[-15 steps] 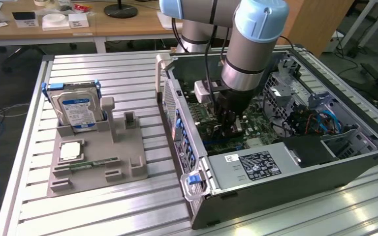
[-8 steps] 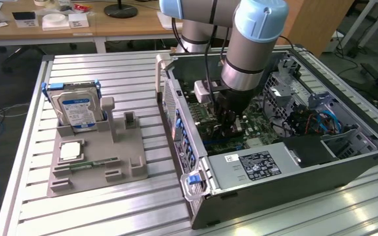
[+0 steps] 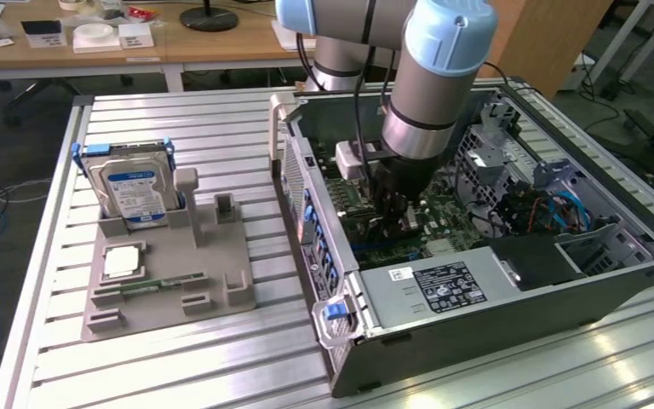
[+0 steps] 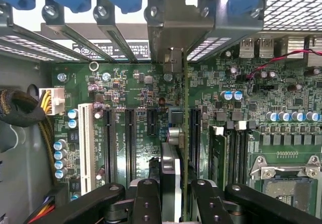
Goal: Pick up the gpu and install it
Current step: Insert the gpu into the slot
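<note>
The gripper (image 4: 173, 196) holds the gpu (image 4: 171, 133) edge-on among motherboard slots.

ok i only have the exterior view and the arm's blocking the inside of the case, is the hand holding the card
observer: yes, in the wrist view the hand is shut on the graphics card, gripped edge-on.
operator: where's its metal bracket
observer: the bracket points at the case's rear openings, beside the silver slot covers.
operator: which slot is it over
observer: it stands among the black slots, away from the white slot; I cannot tell whether it is seated.
</note>
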You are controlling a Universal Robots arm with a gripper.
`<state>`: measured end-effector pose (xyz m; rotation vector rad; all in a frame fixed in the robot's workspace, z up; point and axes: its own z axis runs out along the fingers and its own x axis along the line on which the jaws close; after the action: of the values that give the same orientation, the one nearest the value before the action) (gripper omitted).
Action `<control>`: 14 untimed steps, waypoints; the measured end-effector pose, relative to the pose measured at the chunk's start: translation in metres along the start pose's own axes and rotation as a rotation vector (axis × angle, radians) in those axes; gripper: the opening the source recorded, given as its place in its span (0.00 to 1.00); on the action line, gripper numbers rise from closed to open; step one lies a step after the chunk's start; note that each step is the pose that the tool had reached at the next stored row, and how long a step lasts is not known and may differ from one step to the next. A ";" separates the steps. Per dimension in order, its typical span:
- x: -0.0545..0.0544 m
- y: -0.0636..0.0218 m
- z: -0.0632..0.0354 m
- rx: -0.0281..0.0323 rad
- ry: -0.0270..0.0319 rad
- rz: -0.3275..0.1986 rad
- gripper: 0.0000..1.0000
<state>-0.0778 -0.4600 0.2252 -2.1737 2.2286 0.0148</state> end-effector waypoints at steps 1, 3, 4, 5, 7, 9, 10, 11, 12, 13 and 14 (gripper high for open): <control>0.000 -0.0001 0.0009 0.0004 -0.0005 0.000 0.28; 0.000 0.0000 0.0026 -0.0001 -0.0005 0.000 0.28; 0.000 0.0000 0.0034 -0.0005 0.0000 0.000 0.28; 0.000 0.0001 0.0039 -0.0009 0.0003 0.000 0.28; 0.000 0.0001 0.0041 -0.0006 0.0001 0.000 0.28; 0.000 0.0001 0.0043 -0.0004 -0.0003 0.000 0.28; 0.000 0.0000 0.0043 -0.0003 -0.0004 0.000 0.28; 0.000 0.0000 0.0046 -0.0003 -0.0006 0.000 0.28; 0.000 0.0000 0.0060 -0.0006 0.0000 0.000 0.28; 0.000 0.0001 0.0080 -0.0004 -0.0003 0.000 0.28; 0.000 0.0001 0.0094 -0.0004 -0.0008 0.000 0.28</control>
<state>-0.0778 -0.4601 0.2159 -2.1737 2.2282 0.0161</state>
